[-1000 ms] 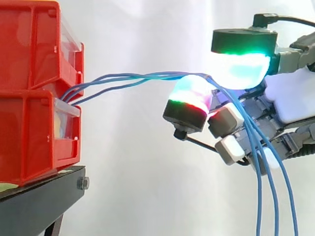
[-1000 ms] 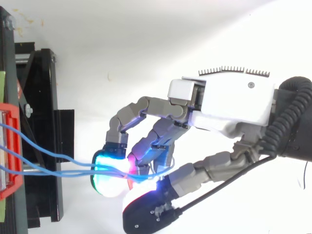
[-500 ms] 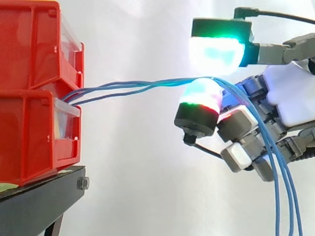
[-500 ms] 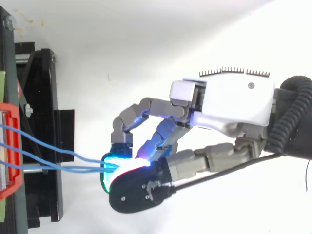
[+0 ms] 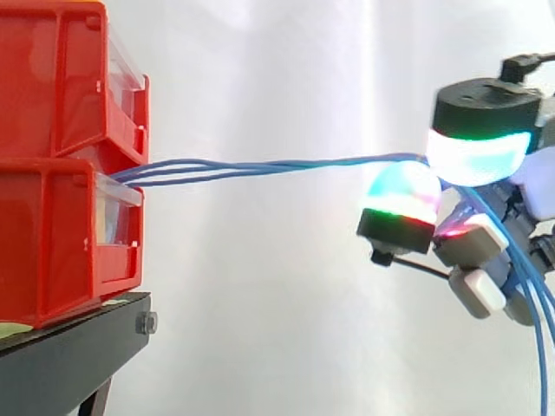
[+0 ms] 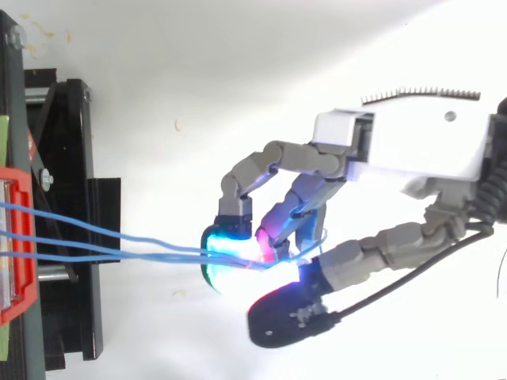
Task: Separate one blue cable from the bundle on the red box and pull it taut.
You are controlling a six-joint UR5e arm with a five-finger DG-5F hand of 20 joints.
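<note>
A white curtain (image 5: 286, 87) hangs behind the work. The fingertips (image 5: 401, 192) are curled in, the thumb's pad closed onto a finger's pad, with the blue cables (image 5: 260, 166) pinched between them. All three strands seem to pass through that pinch, so none looks singled out yet. Past the pinch they drop slack beside the hand (image 6: 412, 150). Leftward they run almost level to the front edge of the red bins (image 5: 52, 173), entering at the seam between upper and lower bin, atop the black stand (image 5: 61, 355). Holding them level and well out from the bins probably serves to tension them. No writing is legible.
</note>
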